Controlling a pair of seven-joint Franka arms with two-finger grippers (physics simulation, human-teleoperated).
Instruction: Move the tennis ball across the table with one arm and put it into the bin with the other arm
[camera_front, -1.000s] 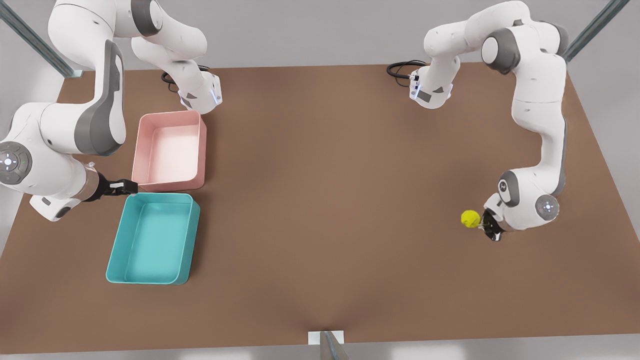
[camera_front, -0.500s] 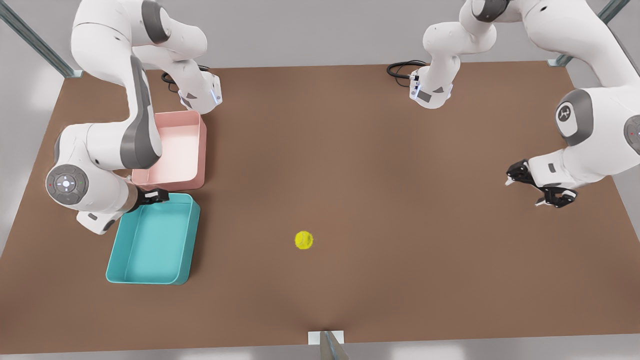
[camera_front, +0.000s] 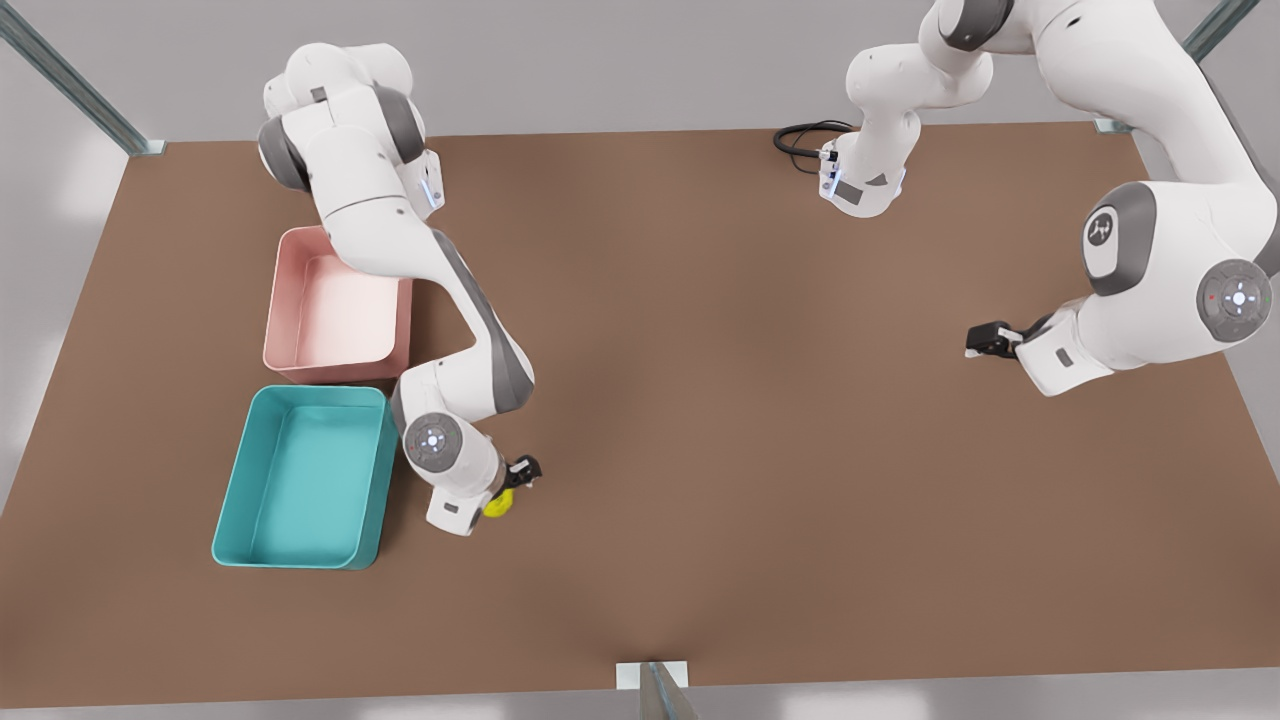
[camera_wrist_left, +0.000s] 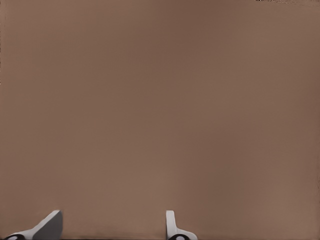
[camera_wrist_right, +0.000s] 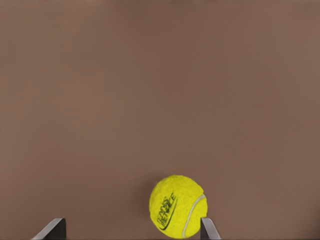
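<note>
The tennis ball (camera_front: 498, 503) lies on the brown table (camera_front: 700, 400), just off the front view's right side of the teal bin (camera_front: 305, 478) and outside it. It sits under the tip of the right gripper (camera_front: 512, 482), which hangs over it at the end of the arm reaching down past the pink tub (camera_front: 338, 306). In the right wrist view the ball (camera_wrist_right: 177, 206) rests on the tabletop between the gripper's spread fingers (camera_wrist_right: 209, 228), touching or nearly touching one finger while the other (camera_wrist_right: 52, 228) stands well apart from it; the fingers are parted, not closed on the ball. A pale seam and dark lettering show on the ball's face.

The left gripper (camera_front: 992, 339) waits well apart, over the table near the front view's right edge. In the left wrist view its two fingers (camera_wrist_left: 172, 227) are spread wide over bare tabletop (camera_wrist_left: 160, 110), holding nothing.
</note>
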